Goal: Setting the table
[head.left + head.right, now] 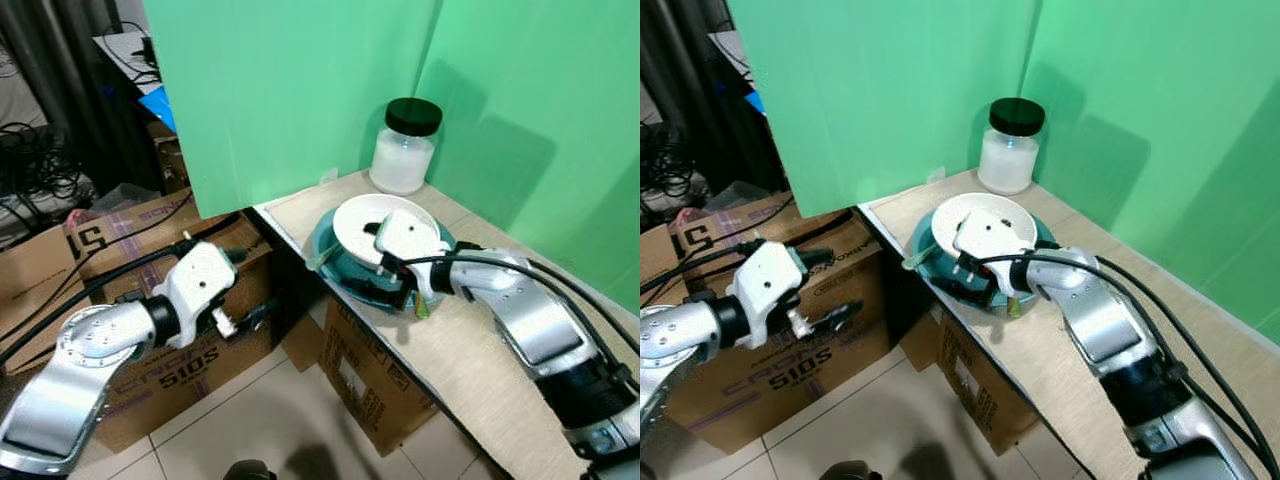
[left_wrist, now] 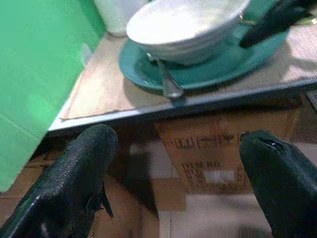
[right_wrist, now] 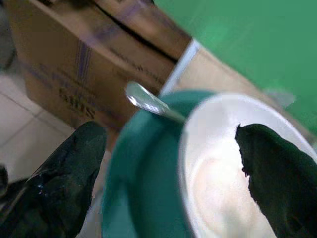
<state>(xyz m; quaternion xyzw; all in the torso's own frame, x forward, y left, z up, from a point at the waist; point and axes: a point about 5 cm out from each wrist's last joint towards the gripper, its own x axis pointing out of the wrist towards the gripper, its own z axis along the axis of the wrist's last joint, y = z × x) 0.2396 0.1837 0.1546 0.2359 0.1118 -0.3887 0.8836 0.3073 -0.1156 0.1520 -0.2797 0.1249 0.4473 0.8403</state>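
From the head camera, a white bowl (image 1: 372, 222) sits on a teal plate (image 1: 345, 268) at the near edge of the table (image 1: 470, 350), with a spoon (image 1: 322, 259) poking out over the plate's left rim. A jar (image 1: 404, 146) stands behind, against the green wall. The right gripper (image 1: 397, 287) hovers at the plate's front edge. The left gripper (image 1: 250, 318) hangs over cardboard boxes (image 1: 150, 370) beside the table.

In the left wrist view, its fingers (image 2: 74, 173) are spread wide, holding nothing, facing the table edge.

In the right wrist view, the fingers (image 3: 74, 163) are spread, one outside the plate, one over the bowl
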